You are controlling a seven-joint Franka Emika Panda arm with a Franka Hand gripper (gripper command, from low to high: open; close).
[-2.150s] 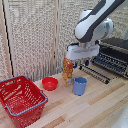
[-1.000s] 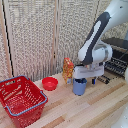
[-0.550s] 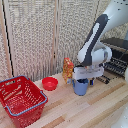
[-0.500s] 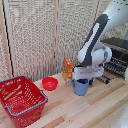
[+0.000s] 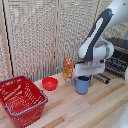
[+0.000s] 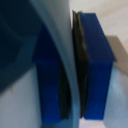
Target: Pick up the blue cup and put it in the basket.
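Observation:
The blue drinking vessel [image 5: 82,85] stands upright on the wooden table, toward the exterior view's right of centre. My gripping mechanism [image 5: 89,75], the white boxy end of the arm, sits right on top of the cup. In the wrist view, the blue pads [image 6: 95,65] press against both faces of the thin cup wall [image 6: 67,60], so the gripper is closing on the rim. The receptacle [image 5: 20,100], a red mesh basket with a grey-blue rim, stands at the exterior view's lower left, well apart from the cup.
A small red bowl [image 5: 49,83] sits between the basket and the cup. An orange-yellow object [image 5: 67,70] stands just behind the cup. A dark rack-like appliance [image 5: 117,62] is at the exterior view's right. Woven screens form the backdrop.
The arm came down from above onto the cup and is now closing on its rim. The cup has shifted slightly; the bowl and basket have not moved.

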